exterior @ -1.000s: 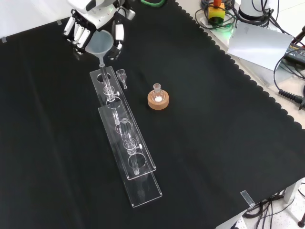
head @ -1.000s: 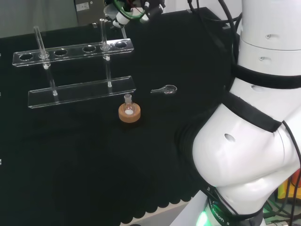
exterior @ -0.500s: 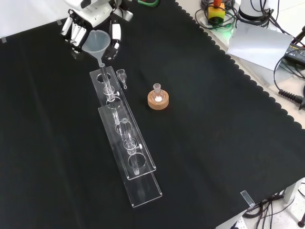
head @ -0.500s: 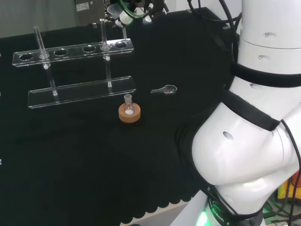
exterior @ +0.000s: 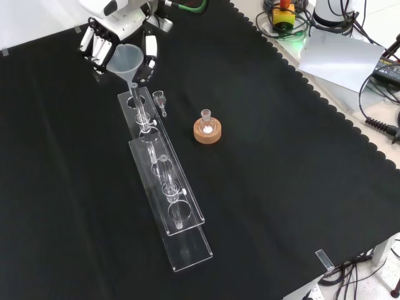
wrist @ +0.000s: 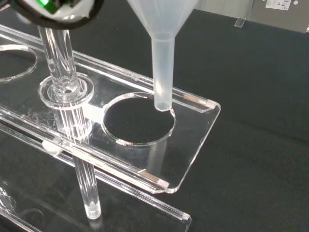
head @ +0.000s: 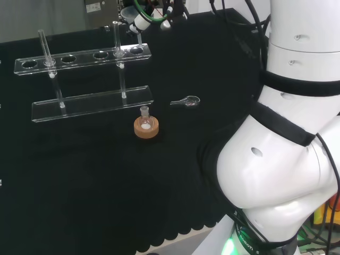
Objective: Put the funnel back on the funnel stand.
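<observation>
The hand (exterior: 119, 34) hung over the far end of the funnel stand (exterior: 164, 181) in the front view, its fingers (exterior: 95, 45) on one side of the funnel (exterior: 127, 60) and its thumb (exterior: 150, 50) on the other, curled in around the funnel's cone. The funnel was upright, wide mouth up, its stem pointing down at the stand's top plate. From the wrist view the stem's tip (wrist: 162, 99) sat right at the rim of the end hole (wrist: 139, 119) in that plate, nearest the plate's rounded corner; I could not tell whether it had entered the hole or just touched its edge. One of the stand's clear posts (wrist: 72, 121) stood just beside that hole.

Beside the stand's near long edge in the head view, a small flask (head: 144, 118) sat upright in a cork ring (head: 146, 128). A little clear scoop (head: 186, 100) lay on the black cloth (head: 79, 186) beyond the cork ring, close to the stand.
</observation>
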Motion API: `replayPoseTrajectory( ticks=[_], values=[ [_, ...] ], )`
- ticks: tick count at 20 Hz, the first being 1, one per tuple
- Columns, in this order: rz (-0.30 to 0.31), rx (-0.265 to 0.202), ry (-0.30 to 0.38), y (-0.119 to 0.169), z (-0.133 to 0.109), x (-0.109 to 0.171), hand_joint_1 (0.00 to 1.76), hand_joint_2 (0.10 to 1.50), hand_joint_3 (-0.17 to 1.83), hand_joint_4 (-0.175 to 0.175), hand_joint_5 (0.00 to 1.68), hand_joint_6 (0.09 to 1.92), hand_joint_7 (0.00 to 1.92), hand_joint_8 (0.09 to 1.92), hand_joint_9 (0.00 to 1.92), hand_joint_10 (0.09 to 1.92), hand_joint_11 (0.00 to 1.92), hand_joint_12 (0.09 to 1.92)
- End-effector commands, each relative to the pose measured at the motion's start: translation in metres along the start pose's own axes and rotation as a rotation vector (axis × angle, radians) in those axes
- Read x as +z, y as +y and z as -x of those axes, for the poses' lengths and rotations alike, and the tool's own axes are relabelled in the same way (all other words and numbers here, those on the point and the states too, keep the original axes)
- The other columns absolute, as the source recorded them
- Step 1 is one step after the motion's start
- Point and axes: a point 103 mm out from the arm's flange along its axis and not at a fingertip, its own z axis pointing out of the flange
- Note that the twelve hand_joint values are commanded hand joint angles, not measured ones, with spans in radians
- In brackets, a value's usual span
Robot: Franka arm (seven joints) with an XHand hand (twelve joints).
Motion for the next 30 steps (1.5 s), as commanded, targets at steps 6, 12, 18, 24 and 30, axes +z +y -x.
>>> replayPoseTrajectory(
  ticks=[6, 12, 18, 24, 30],
  values=[
    [0.011, -0.019, 0.038, 0.005, -0.001, 0.008, 0.79, 0.69, 0.54, -0.035, 0.52, 0.73, 0.73, 0.69, 1.03, 0.4, 0.59, 1.23],
    [-0.005, -0.022, 0.038, 0.007, -0.002, 0.013, 0.79, 0.69, 0.54, -0.036, 0.52, 0.73, 0.72, 0.69, 1.02, 0.4, 0.59, 1.23],
    [-0.011, -0.025, 0.04, 0.008, -0.003, 0.016, 0.79, 0.69, 0.54, -0.04, 0.5, 0.72, 0.71, 0.69, 1.02, 0.4, 0.59, 1.23],
    [-0.023, -0.032, 0.047, 0.008, -0.004, 0.02, 0.79, 0.69, 0.54, -0.044, 0.48, 0.71, 0.7, 0.69, 1.01, 0.4, 0.59, 1.23],
    [-0.066, -0.025, 0.029, 0.009, -0.004, 0.026, 0.76, 0.68, 0.54, -0.064, 0.34, 0.38, 0.53, 0.74, 0.84, 0.48, 0.5, 1.28]
  ],
)
